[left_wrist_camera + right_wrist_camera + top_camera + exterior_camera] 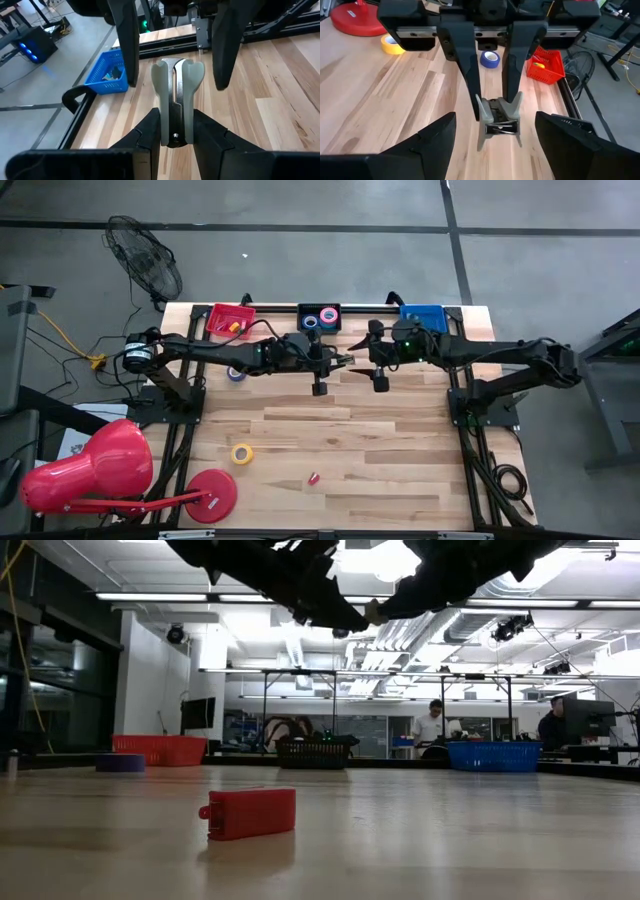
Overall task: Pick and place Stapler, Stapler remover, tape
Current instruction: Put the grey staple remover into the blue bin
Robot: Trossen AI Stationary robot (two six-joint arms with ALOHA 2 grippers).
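Note:
A grey staple remover (176,90) is held in the air above the table's middle by my left gripper (176,120) (338,360), which is shut on it. My right gripper (495,122) (360,358) faces it from the table's right. It is open, with a finger on either side of the remover's free claw end (498,125), not touching. The red stapler (313,478) (250,812) lies flat near the table's near edge. A yellow tape roll (241,453) and a blue tape roll (236,373) lie on the table. Blue and pink rolls sit in the black bin (305,311). My left gripper pinches the staple remover at its hinge end (175,136) between its two fingers (150,130). The fingers come level from the table's left and lie along the remover. The remover is lifted clear of the table, its claw end pointing toward my right gripper.
A red bin (213,315), the black bin and a blue bin (422,313) stand along the far edge. A red desk lamp (90,470) with a flat round base (210,495) sits at the near left corner. Bare wood lies between the stapler and the arms.

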